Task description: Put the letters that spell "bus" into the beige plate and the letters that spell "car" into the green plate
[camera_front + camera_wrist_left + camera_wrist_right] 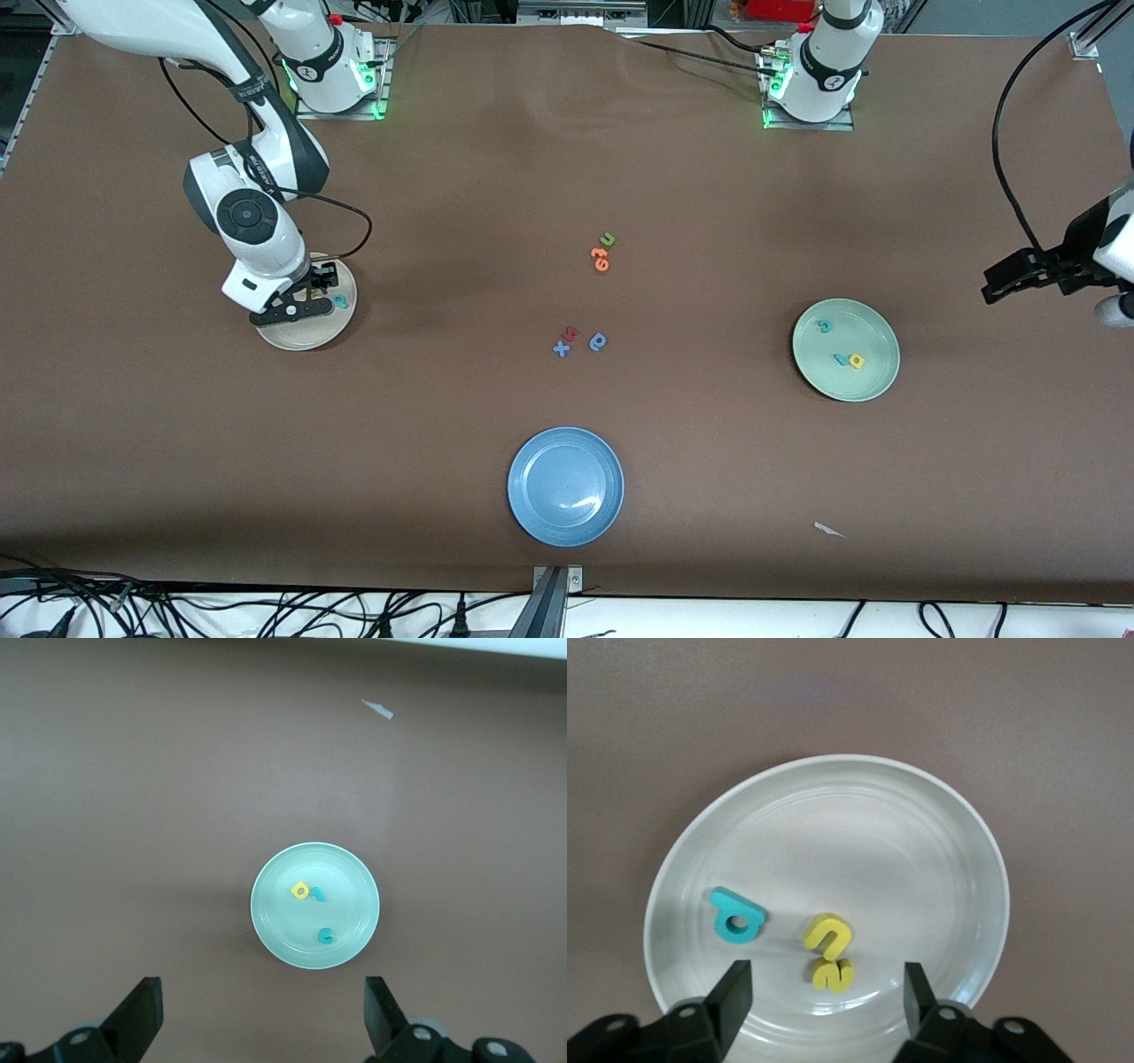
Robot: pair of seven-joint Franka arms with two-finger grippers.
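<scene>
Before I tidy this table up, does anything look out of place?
One thing: a small pale torn scrap lies on the brown table, nearer the front camera than the pale green round plate. It looks like litter, neither a letter nor a plate.

Lab: bolted arm bases (341, 84), cables (266, 611)

R arm bent down, wrist low; right gripper (824, 992) fingers apart, holding nothing. L arm waits at its end of table, left gripper (263, 1014) wide apart, empty.
</scene>
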